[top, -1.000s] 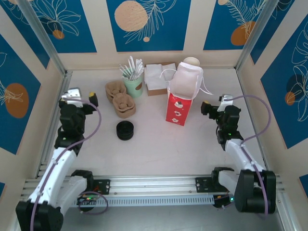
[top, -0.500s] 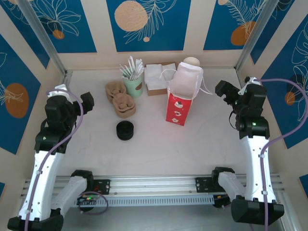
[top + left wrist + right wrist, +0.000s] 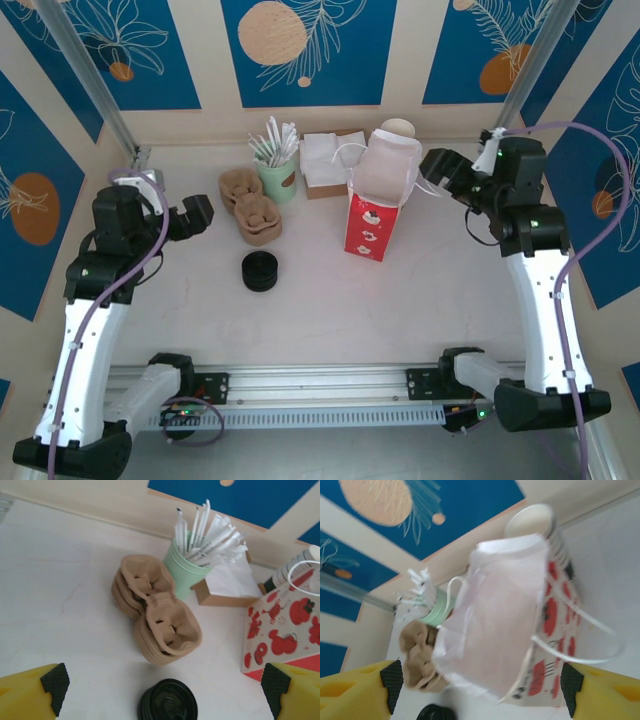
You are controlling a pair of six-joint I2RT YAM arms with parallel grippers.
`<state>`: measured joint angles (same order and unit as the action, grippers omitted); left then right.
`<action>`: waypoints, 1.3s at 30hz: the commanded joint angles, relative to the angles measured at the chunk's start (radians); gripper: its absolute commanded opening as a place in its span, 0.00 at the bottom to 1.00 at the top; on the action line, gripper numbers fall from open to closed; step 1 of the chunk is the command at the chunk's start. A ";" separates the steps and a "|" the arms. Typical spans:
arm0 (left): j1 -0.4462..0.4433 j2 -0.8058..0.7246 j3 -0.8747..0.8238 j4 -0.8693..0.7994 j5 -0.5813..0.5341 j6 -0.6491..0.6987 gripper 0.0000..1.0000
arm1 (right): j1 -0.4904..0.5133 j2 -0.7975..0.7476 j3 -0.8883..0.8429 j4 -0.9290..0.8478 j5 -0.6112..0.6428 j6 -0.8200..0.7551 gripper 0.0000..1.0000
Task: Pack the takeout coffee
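**Both grippers spread above the table, red bag stands open**

The left gripper [image 3: 197, 215] hangs above the left part of the table [image 3: 330, 310] and points toward the middle. Its two fingers are spread wide. In the left wrist view the black pads [image 3: 54, 681] sit at the two lower corners, and nothing is between them. Ahead of it lies a stack of brown cardboard cup carriers [image 3: 252, 205]. Just behind the carriers stands a pale mint-green cup [image 3: 277, 178] full of white sticks. On the right of that cup is a brown box with white napkins [image 3: 325, 165]. On the near side of the carriers, apart from them, a low round black thing [image 3: 261, 271] stands on the table. Its top is a black plastic lid.

The right gripper [image 3: 443, 167] is raised near the upper right side of the red paper bag [image 3: 368, 228]. Its fingers are well apart too, with the pads [image 3: 391, 677] at both lower corners of the right wrist view, and they hold nothing. The bag stands upright, right of the middle. Its mouth is open and white inside, and it has thin white handles. Whether the gripper touches a handle I cannot tell. Behind the bag rises a stack of paper cups [image 3: 398, 128], pale inside.

Where the takeout coffee stands I cannot tell: an olive-green cup side is not clear to me under that black lid.
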<state>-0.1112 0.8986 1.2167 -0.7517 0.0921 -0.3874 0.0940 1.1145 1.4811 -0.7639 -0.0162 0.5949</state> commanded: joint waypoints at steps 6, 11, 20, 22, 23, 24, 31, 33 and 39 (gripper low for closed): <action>0.011 0.096 0.022 -0.061 0.110 -0.048 1.00 | 0.268 0.085 0.146 -0.037 0.034 0.020 0.84; 0.010 0.141 -0.002 -0.051 0.181 -0.078 1.00 | 0.284 0.143 0.195 -0.053 0.118 -0.027 0.81; 0.010 0.171 -0.011 -0.050 0.215 -0.082 1.00 | 0.116 0.370 0.389 -0.058 0.272 -0.115 0.75; 0.010 0.179 -0.003 -0.059 0.217 -0.080 1.00 | 0.075 0.429 0.414 -0.052 0.273 -0.106 0.74; 0.010 0.183 0.002 -0.065 0.214 -0.079 1.00 | 0.055 0.461 0.436 -0.062 0.267 -0.096 0.73; 0.009 0.187 0.009 -0.070 0.213 -0.077 1.00 | 0.039 0.491 0.460 -0.078 0.262 -0.086 0.73; 0.008 0.197 0.021 -0.081 0.197 -0.076 1.00 | 0.016 0.570 0.455 -0.149 0.278 -0.060 0.75; 0.005 0.203 0.017 -0.075 0.197 -0.083 1.00 | 0.012 0.558 0.402 -0.125 0.253 -0.056 0.75; 0.001 0.220 0.012 -0.072 0.193 -0.088 1.00 | 0.021 0.537 0.293 -0.061 0.125 -0.032 0.66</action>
<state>-0.1116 1.1095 1.2072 -0.8093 0.2840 -0.4660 0.1078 1.6848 1.8107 -0.8604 0.1848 0.5381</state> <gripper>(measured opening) 0.998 0.666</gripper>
